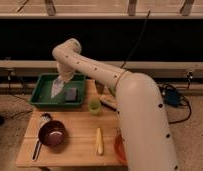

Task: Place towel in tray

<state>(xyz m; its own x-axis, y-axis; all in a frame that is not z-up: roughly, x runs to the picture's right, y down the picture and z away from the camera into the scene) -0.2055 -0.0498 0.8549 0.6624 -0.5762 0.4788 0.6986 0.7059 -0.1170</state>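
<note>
The white towel [57,88] is just below my gripper [62,78] over the left half of the green tray [41,98], which stands at the back left of the wooden table. Its lower end reaches down to the tray's floor. The gripper is opening at the towel's top, and the arm reaches it from the right, hiding the table's right side. A small grey-blue object [71,94] lies in the tray just right of the towel.
A green cup [95,105] stands right of the tray. A dark brown bowl [52,134] and a long-handled utensil [39,145] sit front left. A banana [99,141] lies at front centre. An orange bowl [118,148] is partly behind the arm.
</note>
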